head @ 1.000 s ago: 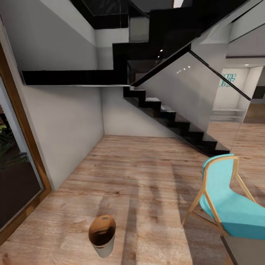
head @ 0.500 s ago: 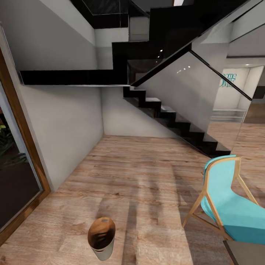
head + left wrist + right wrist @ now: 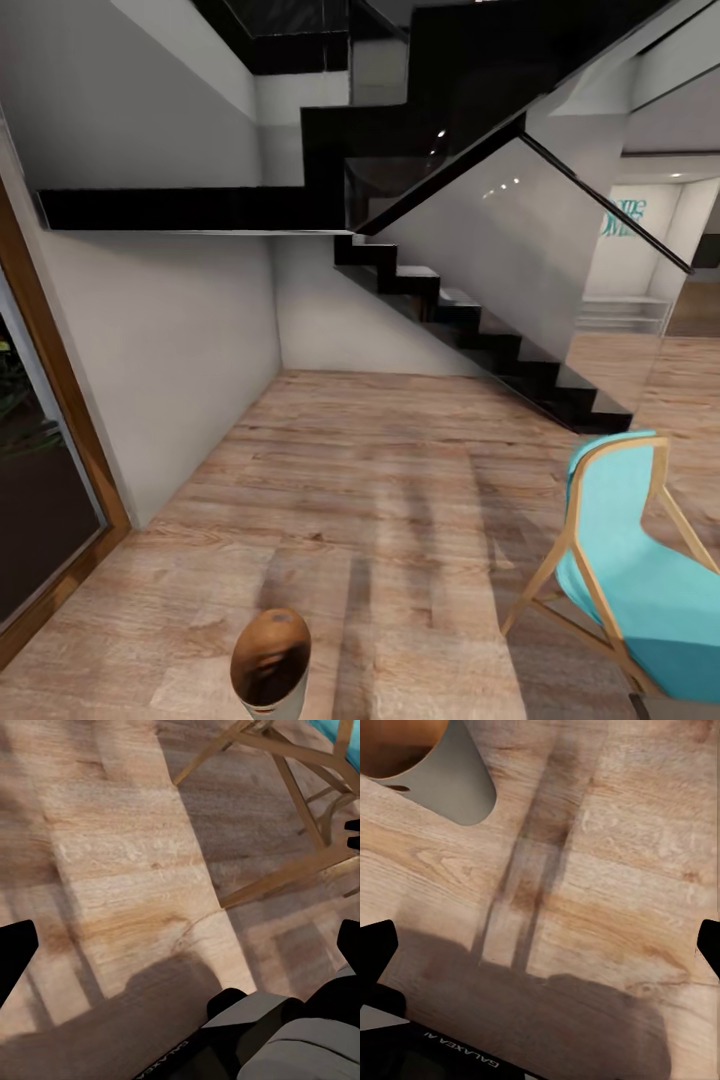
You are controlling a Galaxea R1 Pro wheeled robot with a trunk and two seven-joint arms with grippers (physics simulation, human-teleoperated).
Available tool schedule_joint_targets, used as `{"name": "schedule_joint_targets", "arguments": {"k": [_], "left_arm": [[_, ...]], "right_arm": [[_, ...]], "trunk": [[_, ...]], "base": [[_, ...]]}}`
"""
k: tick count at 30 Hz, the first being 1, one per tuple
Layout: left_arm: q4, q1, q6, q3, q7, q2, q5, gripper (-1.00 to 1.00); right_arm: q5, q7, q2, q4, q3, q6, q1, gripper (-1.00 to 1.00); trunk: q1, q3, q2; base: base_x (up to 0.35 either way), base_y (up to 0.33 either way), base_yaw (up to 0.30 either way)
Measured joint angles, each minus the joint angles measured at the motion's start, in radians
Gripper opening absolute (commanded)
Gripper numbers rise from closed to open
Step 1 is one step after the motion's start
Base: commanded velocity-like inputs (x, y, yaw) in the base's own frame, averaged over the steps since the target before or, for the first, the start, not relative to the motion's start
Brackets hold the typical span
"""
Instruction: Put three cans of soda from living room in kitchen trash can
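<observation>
- A wood floor (image 3: 400, 520) under a black staircase (image 3: 450, 300) is seen
- Both grippers' fingers are held apart above the floor
- The tash can (image 3: 270, 665) is seen upright; its contents cannot be told

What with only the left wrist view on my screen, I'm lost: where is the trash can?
Observer: In the head view, the trash can stands on the wood floor just ahead of the robot, slightly left of centre.
Operator: Whose wooden legs am I seeing?
Observer: They belong to a turquoise chair, to the right of the trash can and apart from it.
Operator: Is the right gripper carrying a can?
Observer: No. The right gripper is open, with nothing between its fingers.
</observation>
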Motion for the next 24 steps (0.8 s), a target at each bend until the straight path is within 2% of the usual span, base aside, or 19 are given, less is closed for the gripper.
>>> {"name": "schedule_joint_targets", "arguments": {"k": [8,20,24], "left_arm": [[0.000,0.000,0.000,0.000,0.000,0.000,0.000,1.00],[0.000,0.000,0.000,0.000,0.000,0.000,0.000,1.00],[0.001,0.000,0.000,0.000,0.000,0.000,0.000,1.00]], "right_arm": [[0.000,0.000,0.000,0.000,0.000,0.000,0.000,1.00],[0.000,0.000,0.000,0.000,0.000,0.000,0.000,1.00],[0.000,0.000,0.000,0.000,0.000,0.000,0.000,1.00]], "trunk": [[0.000,0.000,0.000],[0.000,0.000,0.000],[0.000,0.000,0.000]], "base": [[0.226,0.000,0.000],[0.034,0.001,0.000],[0.054,0.172,0.000]]}}
